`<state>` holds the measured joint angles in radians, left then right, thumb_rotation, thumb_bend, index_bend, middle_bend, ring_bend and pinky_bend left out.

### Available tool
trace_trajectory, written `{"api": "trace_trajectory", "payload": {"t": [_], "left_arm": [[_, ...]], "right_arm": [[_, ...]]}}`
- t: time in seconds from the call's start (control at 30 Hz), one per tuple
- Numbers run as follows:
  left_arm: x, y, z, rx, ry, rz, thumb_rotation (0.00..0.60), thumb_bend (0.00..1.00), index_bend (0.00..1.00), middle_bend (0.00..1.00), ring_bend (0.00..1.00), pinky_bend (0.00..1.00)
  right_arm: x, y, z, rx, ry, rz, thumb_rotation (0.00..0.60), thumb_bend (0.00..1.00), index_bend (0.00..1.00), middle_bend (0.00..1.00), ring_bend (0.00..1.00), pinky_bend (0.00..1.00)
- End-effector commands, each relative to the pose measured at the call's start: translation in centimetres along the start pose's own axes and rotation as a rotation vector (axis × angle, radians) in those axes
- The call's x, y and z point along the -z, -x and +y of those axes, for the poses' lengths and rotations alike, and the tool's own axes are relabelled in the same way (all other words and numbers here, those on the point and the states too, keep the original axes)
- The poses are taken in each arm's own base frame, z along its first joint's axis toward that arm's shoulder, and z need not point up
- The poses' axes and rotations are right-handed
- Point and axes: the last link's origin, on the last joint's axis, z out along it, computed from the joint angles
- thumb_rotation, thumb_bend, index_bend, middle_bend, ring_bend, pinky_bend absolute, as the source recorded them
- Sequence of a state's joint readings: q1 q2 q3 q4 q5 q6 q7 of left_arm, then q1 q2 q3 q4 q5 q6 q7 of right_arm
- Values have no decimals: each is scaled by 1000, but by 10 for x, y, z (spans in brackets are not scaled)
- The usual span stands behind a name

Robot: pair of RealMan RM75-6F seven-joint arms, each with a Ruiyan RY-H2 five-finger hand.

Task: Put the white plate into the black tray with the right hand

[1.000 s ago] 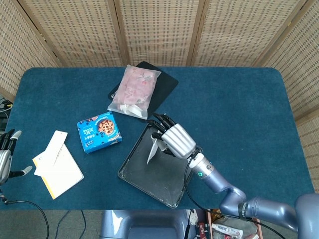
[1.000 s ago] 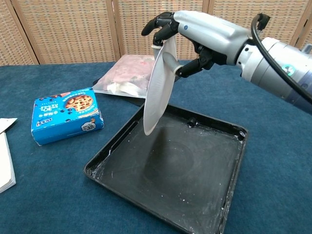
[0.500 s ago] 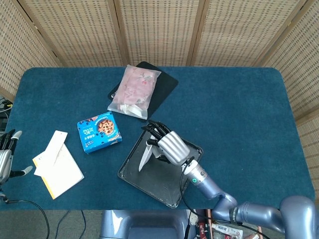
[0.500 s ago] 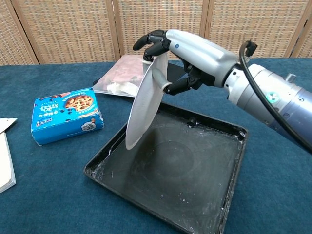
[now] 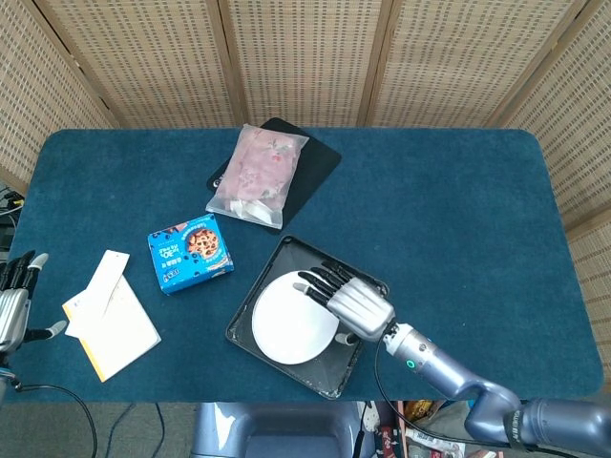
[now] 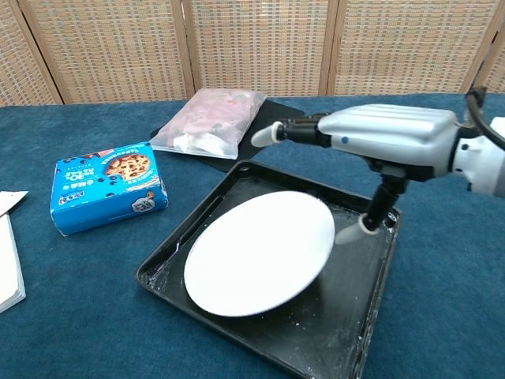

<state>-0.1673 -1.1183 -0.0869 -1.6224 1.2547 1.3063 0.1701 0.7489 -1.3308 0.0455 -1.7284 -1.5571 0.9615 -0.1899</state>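
Observation:
The white plate (image 5: 294, 329) (image 6: 260, 253) lies almost flat inside the black tray (image 5: 285, 251) (image 6: 347, 335), toward the tray's left side, with its right rim slightly raised. My right hand (image 5: 358, 301) (image 6: 387, 138) hovers over the plate's right part, fingers stretched out above it and the thumb pointing down just beside the rim. Nothing is gripped between them. My left hand (image 5: 13, 298) hangs off the table's left edge in the head view, fingers apart and empty.
A blue cookie box (image 5: 190, 252) (image 6: 106, 185) lies left of the tray. Behind the tray a clear bag of pink items (image 5: 258, 174) (image 6: 209, 118) rests on a black mat (image 5: 320, 157). A notebook with papers (image 5: 110, 320) sits at the front left.
The plate went from standing on edge in my right hand to lying down in the tray. The hand's fingers have spread and let go; it has moved right and lower.

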Motion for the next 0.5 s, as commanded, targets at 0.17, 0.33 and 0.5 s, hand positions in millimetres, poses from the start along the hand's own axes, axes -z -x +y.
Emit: {"api": "trace_trajectory", "payload": {"t": [0.17, 0.33, 0.5], "left_arm": [[1, 2, 4, -9, 9, -4, 600, 0, 0, 0, 0, 0], [2, 2, 5, -11, 16, 2, 600, 0, 0, 0, 0, 0], [3, 1, 5, -10, 23, 10, 600, 0, 0, 0, 0, 0]], "right_arm": [[34, 0, 8, 123, 6, -78, 600, 0, 0, 0, 0, 0], [53, 1, 29, 219, -2, -67, 600, 0, 0, 0, 0, 0], [80, 0, 62, 416, -83, -35, 600, 0, 0, 0, 0, 0]]}}
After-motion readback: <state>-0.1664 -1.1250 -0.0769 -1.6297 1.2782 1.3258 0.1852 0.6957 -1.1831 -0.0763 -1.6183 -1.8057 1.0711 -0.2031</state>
